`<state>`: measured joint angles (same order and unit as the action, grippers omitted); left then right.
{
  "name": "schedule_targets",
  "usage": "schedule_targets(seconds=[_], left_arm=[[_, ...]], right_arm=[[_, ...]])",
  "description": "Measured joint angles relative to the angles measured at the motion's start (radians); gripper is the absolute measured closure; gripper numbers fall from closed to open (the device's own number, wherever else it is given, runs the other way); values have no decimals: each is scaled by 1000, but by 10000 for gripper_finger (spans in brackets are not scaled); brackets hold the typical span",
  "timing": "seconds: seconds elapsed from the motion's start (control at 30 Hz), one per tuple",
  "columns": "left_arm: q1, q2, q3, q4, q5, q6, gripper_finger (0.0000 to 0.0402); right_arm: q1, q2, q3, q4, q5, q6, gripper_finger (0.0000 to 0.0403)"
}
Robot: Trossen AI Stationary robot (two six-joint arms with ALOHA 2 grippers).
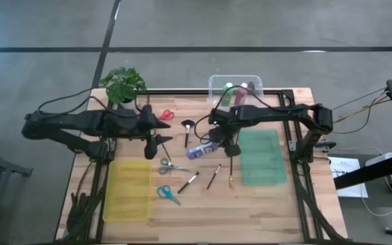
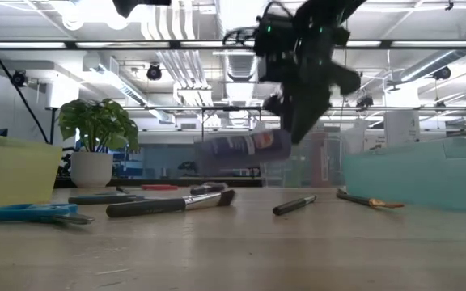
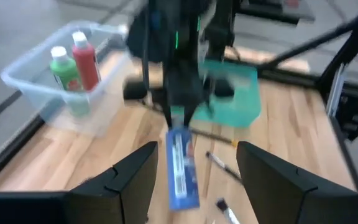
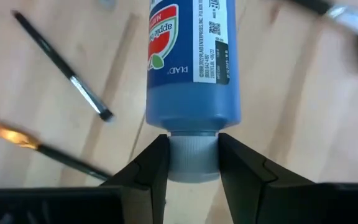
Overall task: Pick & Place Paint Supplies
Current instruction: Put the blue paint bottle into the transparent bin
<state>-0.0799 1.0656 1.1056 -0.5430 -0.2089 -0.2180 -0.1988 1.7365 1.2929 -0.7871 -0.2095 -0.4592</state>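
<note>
- With its fingers pressed against the white cap only, the right tool (image 4: 192,163) is clamped on the blue paint bottle (image 4: 191,59), which hangs clear of the table (image 1: 264,204) near its middle, between the yellow tray (image 1: 129,197) and the green tray (image 1: 263,158).
- Because the grip sits at the very end, the bottle's long body can swing or pivot; a quick move could twist the cap out of the fingers and drop it.
- A fall would land among the brushes (image 1: 188,182) and scissors (image 1: 171,165) below and scatter them.
- The left tool (image 3: 194,171) hovers close by with its fingers apart and nothing between them; the two arms could collide if both move inward.
- Green and red bottles already stand in the clear bin (image 1: 216,83) at the table's far edge.
</note>
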Motion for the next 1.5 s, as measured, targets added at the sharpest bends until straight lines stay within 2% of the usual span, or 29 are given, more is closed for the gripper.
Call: schedule_targets(seconds=[0.23, 0.53, 0.67, 1.13, 1.4, 1.5], left_arm=[[-19, 137, 0, -11, 3, 0, 221], [-19, 353, -1, 112, 2, -1, 338], [-18, 413, -1, 113, 10, -24, 389], [-7, 517, -2, 271, 18, -36, 385], [-8, 450, -1, 203, 18, -22, 384], [-8, 419, -1, 171, 18, -18, 384]], right_arm=[[7, -94, 87, -83, 2, 41, 293], [7, -138, 165, -168, 9, 79, 293], [8, -150, 190, -184, 10, 98, 293], [59, -138, 299, -176, -1, 142, 313], [58, -143, 297, -215, -1, 162, 389], [65, -146, 296, -239, -1, 183, 390]])
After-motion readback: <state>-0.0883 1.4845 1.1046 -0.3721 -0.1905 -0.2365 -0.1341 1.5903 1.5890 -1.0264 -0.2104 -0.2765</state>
